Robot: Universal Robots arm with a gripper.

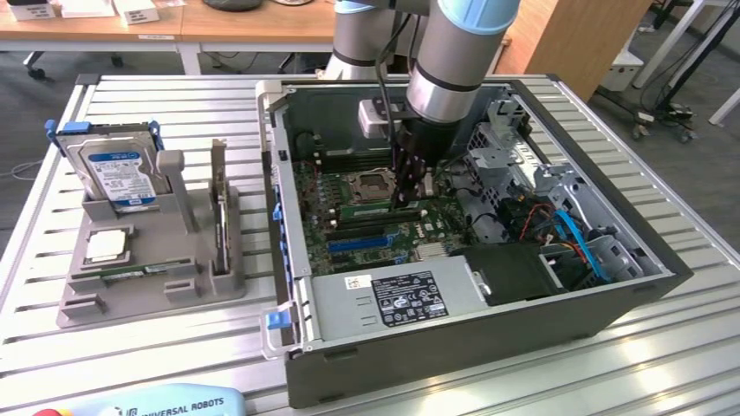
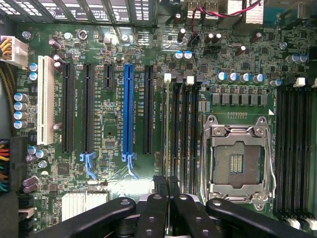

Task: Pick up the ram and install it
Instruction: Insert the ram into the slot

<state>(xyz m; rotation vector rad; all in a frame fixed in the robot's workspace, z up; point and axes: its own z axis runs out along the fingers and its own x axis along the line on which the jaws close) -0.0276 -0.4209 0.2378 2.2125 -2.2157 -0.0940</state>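
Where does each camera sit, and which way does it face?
Exterior view: off the arm, high beside the table, looking down into the open case; the arm and gripper show.
Wrist view: on the wrist, looking straight down on the motherboard; the shut gripper shows.
Shared: gripper, motherboard, socket, blue slot.
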